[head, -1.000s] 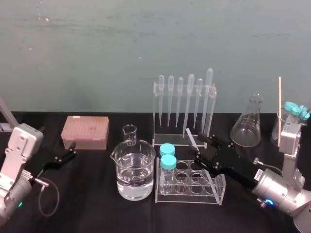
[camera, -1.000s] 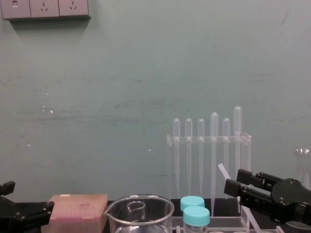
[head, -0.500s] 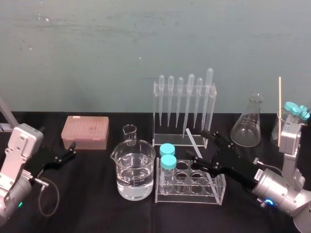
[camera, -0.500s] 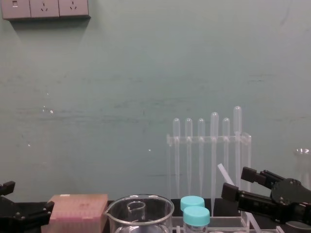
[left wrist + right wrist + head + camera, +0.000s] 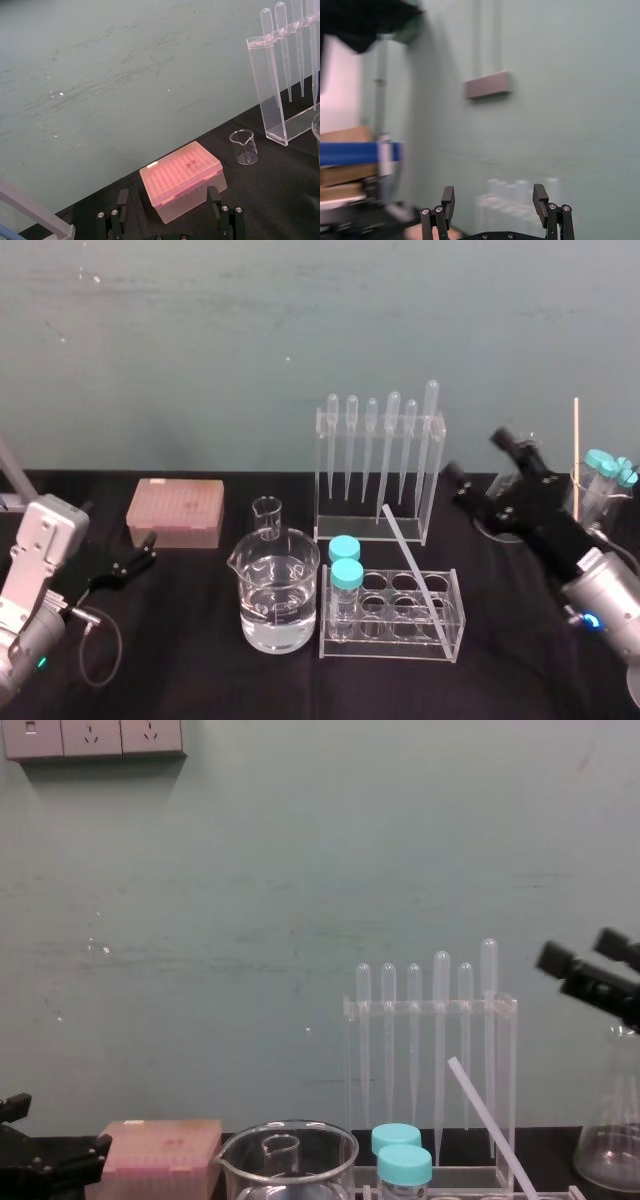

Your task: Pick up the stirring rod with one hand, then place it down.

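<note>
Rod: stirring rod (image 5: 410,555) leans on the tube rack (image 5: 392,642)
Right tool (image 5: 475,453): wide, empty, right of rack
Left tool (image 5: 148,548): wide, far left
Risk: we fear the propped rod slips

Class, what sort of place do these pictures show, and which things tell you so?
Probably a laboratory bench: a rack of pipettes, a glass beaker of clear liquid and a conical flask stand on a black table.
</note>
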Robot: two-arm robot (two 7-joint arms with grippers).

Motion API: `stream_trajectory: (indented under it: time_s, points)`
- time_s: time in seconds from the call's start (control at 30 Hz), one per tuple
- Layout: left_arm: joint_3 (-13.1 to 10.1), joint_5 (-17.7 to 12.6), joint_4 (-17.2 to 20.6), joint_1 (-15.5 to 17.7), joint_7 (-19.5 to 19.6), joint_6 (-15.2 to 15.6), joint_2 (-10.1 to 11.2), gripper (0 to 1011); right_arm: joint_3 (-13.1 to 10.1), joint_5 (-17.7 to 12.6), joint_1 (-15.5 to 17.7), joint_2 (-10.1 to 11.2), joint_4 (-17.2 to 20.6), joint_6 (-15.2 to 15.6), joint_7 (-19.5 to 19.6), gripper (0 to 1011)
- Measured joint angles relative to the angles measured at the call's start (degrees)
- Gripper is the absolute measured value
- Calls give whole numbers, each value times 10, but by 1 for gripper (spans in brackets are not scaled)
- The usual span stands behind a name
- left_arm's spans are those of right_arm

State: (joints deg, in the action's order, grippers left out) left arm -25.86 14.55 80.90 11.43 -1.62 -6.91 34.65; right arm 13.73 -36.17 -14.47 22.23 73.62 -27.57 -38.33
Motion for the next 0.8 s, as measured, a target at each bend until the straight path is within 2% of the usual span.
stream_trajectory:
  time_s: [0.13, 0.17, 0.23, 0.3, 0.33, 0.47, 0.8]
  points:
    - [0, 0, 0, 0, 0, 0, 0, 1000, -29, 25, 20, -1, 14, 24, 81, 1003]
    - [0, 0, 0, 0, 0, 0, 0, 1000, -38, 38, 27, 1, 18, 46, 117, 1003]
    - [0, 0, 0, 0, 0, 0, 0, 1000, -46, 52, 37, 5, 22, 79, 153, 1003]
    - [0, 0, 0, 0, 0, 0, 0, 1000, -49, 61, 43, 8, 23, 103, 173, 1003]
    - [0, 0, 0, 0, 0, 0, 0, 1000, -50, 66, 48, 10, 25, 126, 186, 1003]
    - [0, 0, 0, 0, 0, 0, 0, 1000, -47, 75, 55, 14, 25, 174, 201, 1003]
    - [0, 0, 0, 0, 0, 0, 0, 1000, -47, 75, 54, 13, 26, 164, 199, 1003]
